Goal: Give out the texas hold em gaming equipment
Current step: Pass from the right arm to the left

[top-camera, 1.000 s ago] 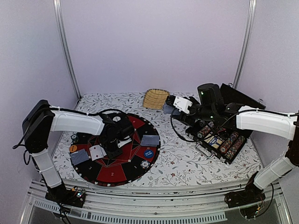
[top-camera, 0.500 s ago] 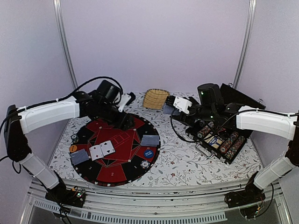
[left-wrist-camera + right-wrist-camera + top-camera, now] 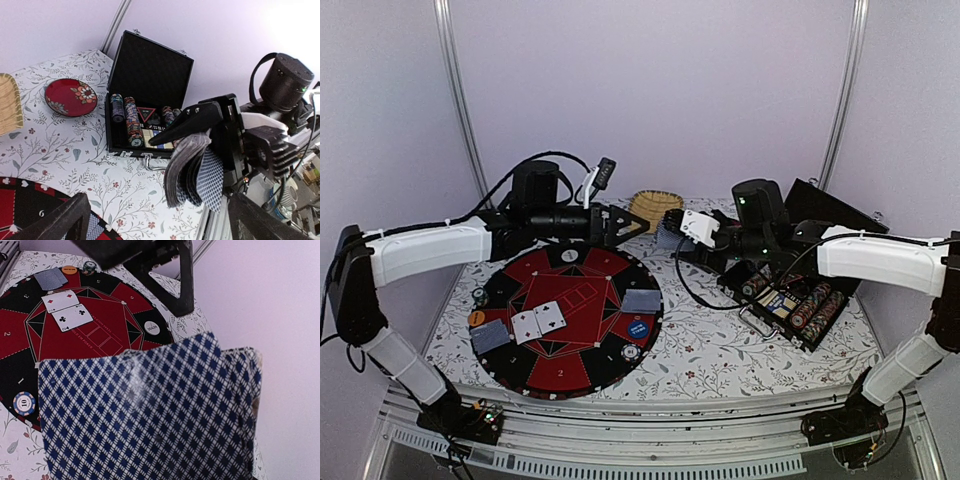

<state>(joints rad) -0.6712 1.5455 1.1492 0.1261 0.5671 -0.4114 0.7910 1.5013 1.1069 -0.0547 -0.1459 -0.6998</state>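
Fingers [image 3: 60, 222] of the left gripper [image 3: 632, 226] stand wide apart above the far edge of the round poker mat [image 3: 560, 375], pointing at the right gripper [image 3: 672, 228]. That gripper is clamped on a fanned deck [image 3: 192, 170] of blue-checked cards just off the mat's far right rim. A straw basket [image 3: 653, 208] sits just behind both grippers. To the mat's right lies the open chip case [image 3: 790, 300], with a red plate [image 3: 71, 96] beside it. On the mat lie two face-up cards [image 3: 538, 320], two pairs of face-down cards [image 3: 640, 300], a blue chip [image 3: 637, 328], an orange chip [image 3: 477, 318] and the dealer button [image 3: 152, 328]. A second ago the left gripper hung low over the face-up cards; it has since lifted, swung across the mat and spread its fingers. The right gripper has edged slightly toward the mat.
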